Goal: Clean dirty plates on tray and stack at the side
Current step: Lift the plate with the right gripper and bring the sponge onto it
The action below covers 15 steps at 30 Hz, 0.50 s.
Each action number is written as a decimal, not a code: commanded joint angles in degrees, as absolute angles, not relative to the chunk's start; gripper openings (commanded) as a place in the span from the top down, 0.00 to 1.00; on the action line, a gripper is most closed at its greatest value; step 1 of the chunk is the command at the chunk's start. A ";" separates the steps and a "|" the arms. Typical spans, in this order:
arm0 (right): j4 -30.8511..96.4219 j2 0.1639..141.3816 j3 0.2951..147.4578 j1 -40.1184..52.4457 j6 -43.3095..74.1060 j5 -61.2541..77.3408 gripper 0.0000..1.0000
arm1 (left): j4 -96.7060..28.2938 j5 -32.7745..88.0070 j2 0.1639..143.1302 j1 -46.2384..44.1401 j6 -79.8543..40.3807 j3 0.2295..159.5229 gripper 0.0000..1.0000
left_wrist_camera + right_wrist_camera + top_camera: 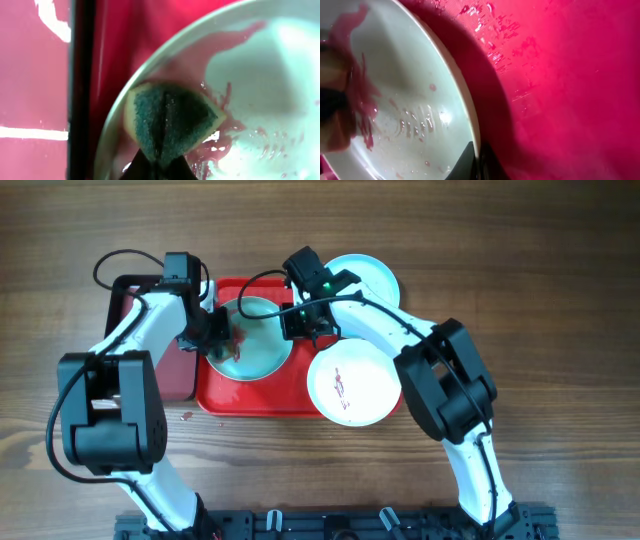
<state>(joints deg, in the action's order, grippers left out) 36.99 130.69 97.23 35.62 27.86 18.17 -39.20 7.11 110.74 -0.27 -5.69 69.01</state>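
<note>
While arms hide its rim, the aqua plate [255, 345] shows partly.

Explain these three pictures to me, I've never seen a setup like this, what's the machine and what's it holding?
These are two white robot arms at a wooden table. One picture looks down from above; the other two come from cameras on each wrist. On the red tray sits an aqua plate smeared red. The left gripper has its jaws shut on a green and yellow sponge, pressed onto that plate. The right gripper pinches the same plate's rim, probably to steady it. A white plate with red smears overlaps the tray's edge, and another aqua plate lies behind.
</note>
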 commanded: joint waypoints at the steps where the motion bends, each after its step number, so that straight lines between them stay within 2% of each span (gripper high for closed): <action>1: 35.59 132.90 95.68 34.61 27.53 23.51 0.96 | -37.63 13.56 118.02 -0.27 -10.11 65.21 0.96; 5: 35.09 132.90 95.50 34.57 27.14 24.12 0.96 | -31.97 27.88 118.21 -2.70 -9.41 61.04 0.96; 8: 35.07 132.92 95.48 34.57 27.09 24.10 0.96 | -27.55 30.59 118.21 -6.96 -10.15 59.51 0.96; 9: 35.07 132.90 95.50 34.57 27.07 24.10 0.96 | -26.33 29.26 118.21 -8.25 -11.94 59.51 0.96; 12: 35.07 132.90 95.48 34.57 26.98 24.08 0.96 | -27.09 14.44 118.19 -8.38 -20.69 59.53 0.96; 15: 34.96 132.90 95.48 34.57 27.03 24.10 0.95 | -36.51 8.97 116.29 -3.25 -20.67 60.69 0.96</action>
